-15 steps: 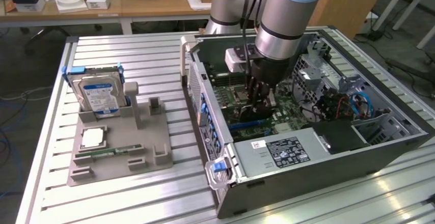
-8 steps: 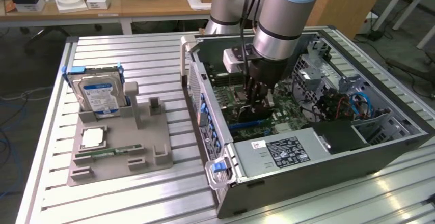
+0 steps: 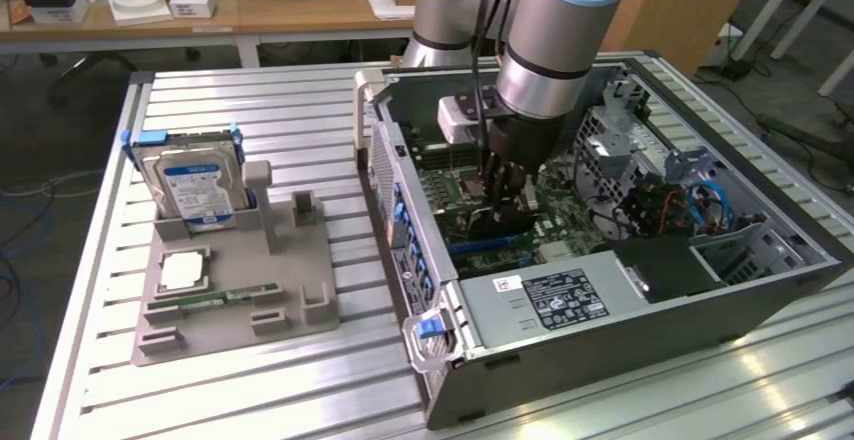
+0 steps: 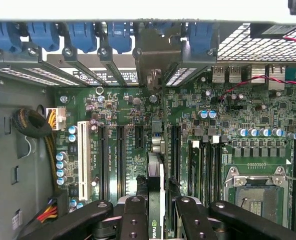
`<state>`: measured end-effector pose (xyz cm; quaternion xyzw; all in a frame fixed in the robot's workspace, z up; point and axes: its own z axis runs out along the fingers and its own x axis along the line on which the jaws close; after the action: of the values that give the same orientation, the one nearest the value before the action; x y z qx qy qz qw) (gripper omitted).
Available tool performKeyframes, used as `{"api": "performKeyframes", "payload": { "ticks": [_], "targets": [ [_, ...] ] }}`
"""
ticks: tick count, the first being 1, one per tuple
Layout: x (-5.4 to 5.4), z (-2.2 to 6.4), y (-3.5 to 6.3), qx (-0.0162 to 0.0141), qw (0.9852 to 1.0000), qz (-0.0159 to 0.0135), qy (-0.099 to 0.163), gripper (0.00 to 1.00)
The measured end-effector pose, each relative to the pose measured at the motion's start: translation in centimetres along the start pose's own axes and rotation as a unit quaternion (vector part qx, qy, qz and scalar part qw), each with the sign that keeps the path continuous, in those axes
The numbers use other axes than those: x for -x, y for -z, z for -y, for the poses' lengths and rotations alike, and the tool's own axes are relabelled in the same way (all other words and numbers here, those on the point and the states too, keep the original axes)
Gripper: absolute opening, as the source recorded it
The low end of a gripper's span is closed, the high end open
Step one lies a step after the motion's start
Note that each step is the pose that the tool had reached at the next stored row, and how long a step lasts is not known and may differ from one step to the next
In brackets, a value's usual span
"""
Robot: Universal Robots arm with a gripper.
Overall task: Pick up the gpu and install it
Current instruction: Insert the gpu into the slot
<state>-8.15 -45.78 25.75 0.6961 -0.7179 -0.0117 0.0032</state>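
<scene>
Gripper (image 4: 155,212) inside open computer case (image 3: 747,290), fingers (image 4: 133,217) pinching gpu (image 4: 155,192) edge-on, upright above motherboard (image 4: 228,135) slots.

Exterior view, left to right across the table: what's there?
Blue-labelled silver hard drive upright in the grey parts holder → open black computer case, where the gripper holds the thin black gpu over the green motherboard.

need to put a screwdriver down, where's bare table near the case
Bare slats lie on the table behind the hard drive and in front of the grey tray. Inside the computer case it is crowded.
</scene>
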Motion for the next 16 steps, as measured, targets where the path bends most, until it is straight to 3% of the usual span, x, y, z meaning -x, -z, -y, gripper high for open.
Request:
{"api": "performKeyframes", "payload": {
  "ticks": [16],
  "targets": [
    [0.01,0.26,0.00,0.0000,1.0000,0.0001,0.000,0.26]
  ]
}}
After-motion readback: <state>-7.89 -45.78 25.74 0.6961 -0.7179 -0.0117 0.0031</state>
